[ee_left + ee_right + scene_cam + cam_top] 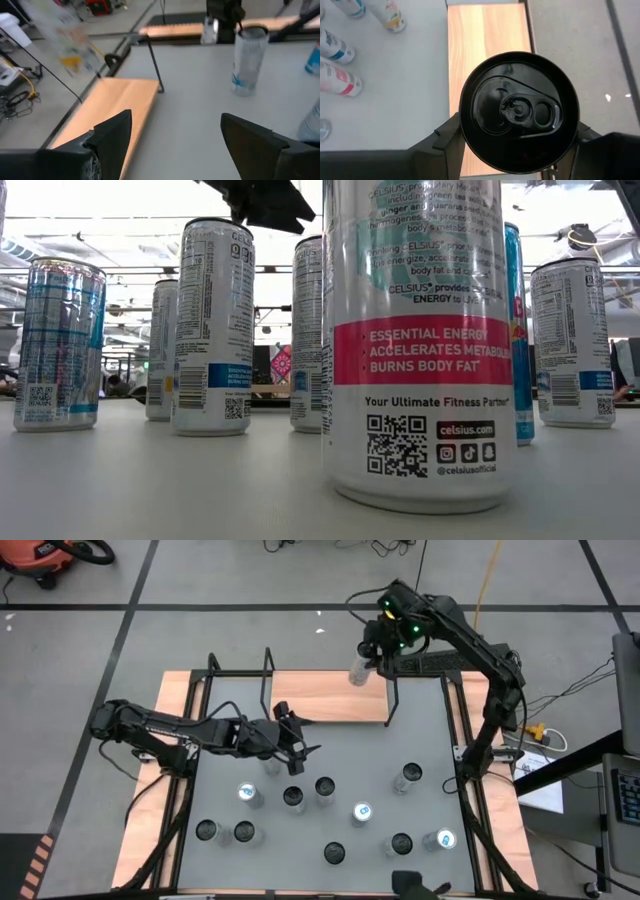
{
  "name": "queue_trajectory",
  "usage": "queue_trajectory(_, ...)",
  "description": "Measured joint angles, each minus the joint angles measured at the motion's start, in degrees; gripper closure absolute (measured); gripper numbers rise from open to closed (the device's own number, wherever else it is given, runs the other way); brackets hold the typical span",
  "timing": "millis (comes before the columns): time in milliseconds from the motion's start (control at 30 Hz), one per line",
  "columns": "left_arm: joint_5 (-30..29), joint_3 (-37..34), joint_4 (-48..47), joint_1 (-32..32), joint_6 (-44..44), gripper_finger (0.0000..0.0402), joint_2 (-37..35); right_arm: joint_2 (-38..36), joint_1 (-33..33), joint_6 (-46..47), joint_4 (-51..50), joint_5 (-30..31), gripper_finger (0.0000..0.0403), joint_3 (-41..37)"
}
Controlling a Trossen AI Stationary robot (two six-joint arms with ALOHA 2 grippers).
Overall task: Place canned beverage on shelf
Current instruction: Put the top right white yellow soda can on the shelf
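A: What's nearest on the counter?
B: Standing cans; behind them the left pincer hangs wide open, empty.
A: And farther back?
B: The right pincer is clamped on a black-topped can, held above the shelf at the far edge.

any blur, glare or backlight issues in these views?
Left wrist view: motion blur smears a can near the shelf. Low view: bright backlit room, the nearest can fills the frame. Right wrist view: the held can blocks much of the view. High view: even light.
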Motion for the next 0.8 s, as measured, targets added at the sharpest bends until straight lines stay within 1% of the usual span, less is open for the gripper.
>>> queue_trajectory(167,0.03,0.02,0.08,0.99,-0.10,0.0103,-0.62,1.93,-1.38,-3.32,-1.28,0.14,0.0226,0.00)
queue_trajectory(367,0.06,0.02,-0.24,1.40,0.45,0.0103,-0.63,5.11,-3.49,-6.46,0.99,0.20,0.0226,0.00)
queue_trajectory(467,1.19,0.02,-0.28,1.64,1.65,0.0103,-0.63,7.05,-4.75,-8.04,1.27,0.19,0.0226,0.00)
queue_trajectory(800,1.60,0.02,-0.18,3.56,4.26,0.0103,-0.63,13.21,-8.88,-8.70,0.90,0.24,0.0227,0.00)
